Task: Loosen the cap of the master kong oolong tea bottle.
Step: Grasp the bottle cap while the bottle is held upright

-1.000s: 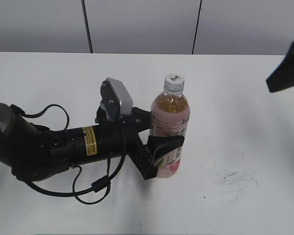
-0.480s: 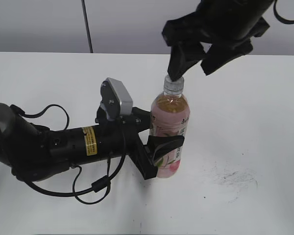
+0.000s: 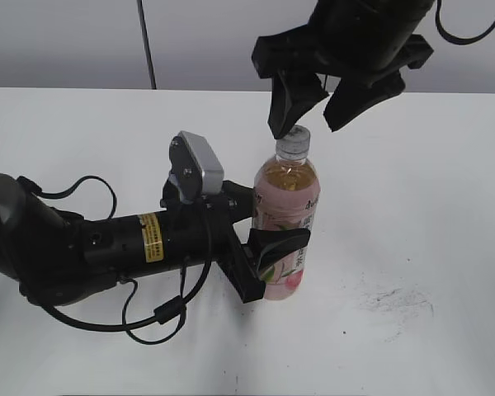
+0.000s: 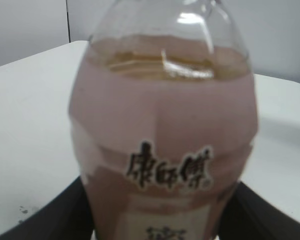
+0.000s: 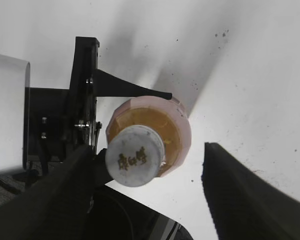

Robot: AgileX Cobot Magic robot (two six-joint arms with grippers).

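The jaws of the left gripper (image 3: pixel 274 247) are clamping the bottle (image 3: pixel 285 223) at its lower body, one black finger wrapping across the front of the label and the other sitting behind it, while the arm is lying low along the surface (image 3: pixel 412 206) from the left. The jaws of the right gripper (image 3: pixel 307 106) are standing wide apart above the bottle, one finger hanging just left of the cap (image 3: pixel 294 139) and the other off to its right; in the right wrist view the gripper (image 5: pixel 145 195) is straddling the cap (image 5: pixel 135 155) with clear gaps on both sides, gripping nothing. The bottle is showing as clear plastic holding amber tea, with the liquid level sitting below the shoulder and a pink label bearing dark Chinese characters, which the left wrist view is filling its frame with (image 4: pixel 165 150). The cap is looking round and white, with a small dark mark on top. The bottle is standing upright near the middle of the white surface, its long axis running vertical and its cap pointing straight up toward the right gripper. Faint dark scuffs (image 3: pixel 396 301) are marking the surface to the bottle's right.
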